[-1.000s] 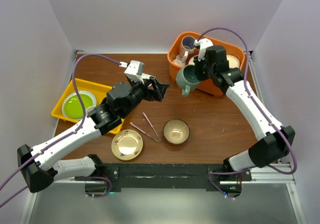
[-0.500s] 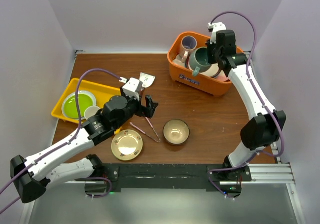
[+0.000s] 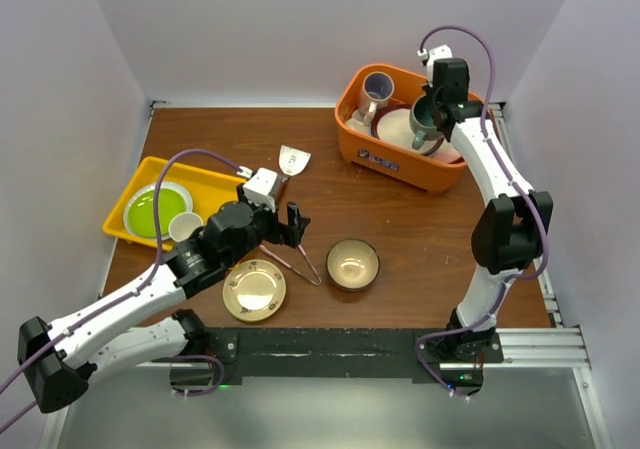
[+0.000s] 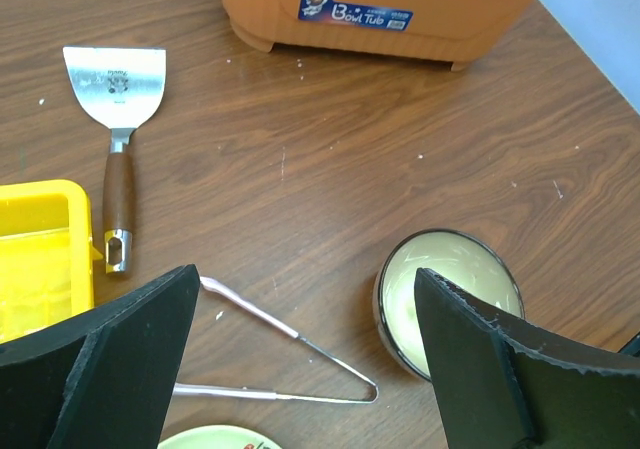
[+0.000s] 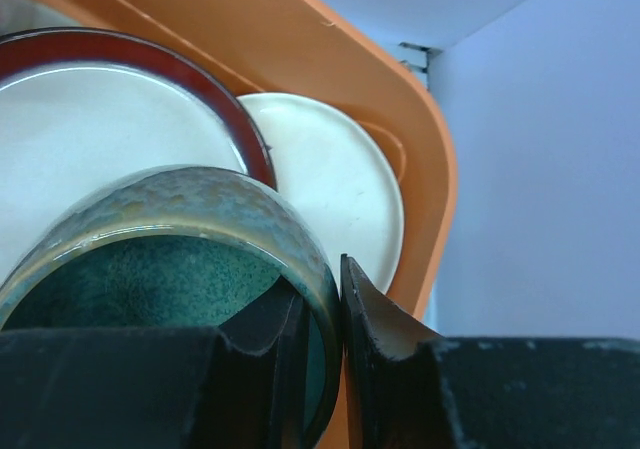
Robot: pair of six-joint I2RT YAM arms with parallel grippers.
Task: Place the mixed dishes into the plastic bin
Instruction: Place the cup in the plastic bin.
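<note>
At 9 o'clock, a lime-green plate (image 3: 155,207) lies in a yellow tray (image 3: 196,175). Near the desk's centre, the left jaws hang spread wide above pink tongs (image 3: 296,255). A bronze bowl (image 3: 352,264) sits at 6 o'clock. At 1 o'clock, the right jaws pinch a teal mug (image 3: 425,125) by its rim over plates in the orange plastic bin (image 3: 400,159).

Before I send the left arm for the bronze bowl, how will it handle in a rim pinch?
The bronze bowl looks glossy glazed, so a rim pinch may slip. It seems thick ceramic: probably rigid, heavyish for its size, and chippable if dropped. Standing upright on the table, it would likely slide rather than roll if nudged.
</note>
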